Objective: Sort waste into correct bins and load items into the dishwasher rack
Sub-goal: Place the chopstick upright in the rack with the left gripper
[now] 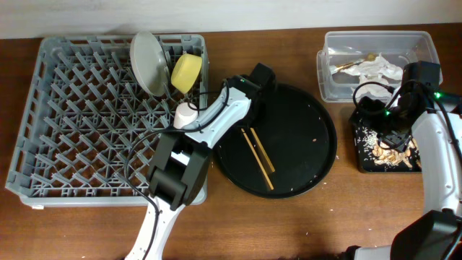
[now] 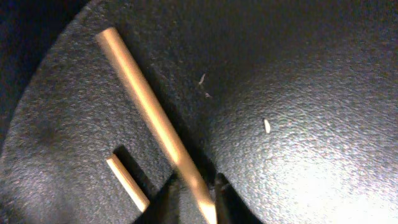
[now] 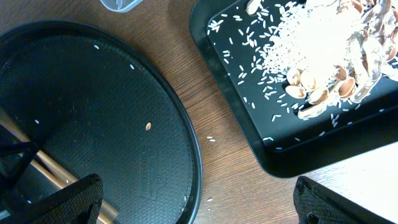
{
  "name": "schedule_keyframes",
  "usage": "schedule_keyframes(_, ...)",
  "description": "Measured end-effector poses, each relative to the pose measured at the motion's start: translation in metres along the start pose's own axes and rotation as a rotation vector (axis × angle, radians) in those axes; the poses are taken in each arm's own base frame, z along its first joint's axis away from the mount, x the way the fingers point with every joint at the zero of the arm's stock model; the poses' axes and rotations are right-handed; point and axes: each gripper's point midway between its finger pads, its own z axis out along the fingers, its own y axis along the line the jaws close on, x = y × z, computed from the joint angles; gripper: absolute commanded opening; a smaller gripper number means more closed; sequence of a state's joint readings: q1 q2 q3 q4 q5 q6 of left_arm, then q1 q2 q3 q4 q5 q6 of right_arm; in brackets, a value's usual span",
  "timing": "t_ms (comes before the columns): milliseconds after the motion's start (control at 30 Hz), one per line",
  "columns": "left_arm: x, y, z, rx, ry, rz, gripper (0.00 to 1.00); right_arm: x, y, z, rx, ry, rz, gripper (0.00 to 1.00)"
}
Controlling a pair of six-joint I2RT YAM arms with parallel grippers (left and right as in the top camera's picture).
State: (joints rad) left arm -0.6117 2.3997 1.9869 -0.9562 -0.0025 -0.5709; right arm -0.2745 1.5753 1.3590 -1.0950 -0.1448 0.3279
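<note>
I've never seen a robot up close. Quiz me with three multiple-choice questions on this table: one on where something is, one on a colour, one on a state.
1. Where are the chopsticks? A on the bare table; B on the round tray; C in a cup.
2. What colour is the bowl in the rack? A yellow; B red; C blue.
3. How is the right hand? A open, empty; B gripping a cup; C holding a spoon.
Answers: 1 B, both show on the black tray. 2 A, it is plainly yellow. 3 A, its fingers stand wide apart with nothing between.
</note>
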Motion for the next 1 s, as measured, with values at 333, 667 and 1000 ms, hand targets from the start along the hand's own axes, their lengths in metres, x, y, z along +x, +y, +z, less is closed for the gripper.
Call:
schedule_keyframes(333,-0.036,-0.031,-0.051,0.054,-0.095,0.197,0.01,0.0,0.0,0.0,0.0,0.0,0.0,0.98)
schedule_keyframes(667,-0.097,0.107,-0.315,0.028,-0.486,0.056,0.01,0.001,0.0,0.0,0.001,0.002,0.0,0.98)
schedule_keyframes(1000,-0.052,0.212,-0.257,-0.277,-0.125,0.109,0.01,0.003,-0.001,0.0,0.005,0.013,0.002,0.99)
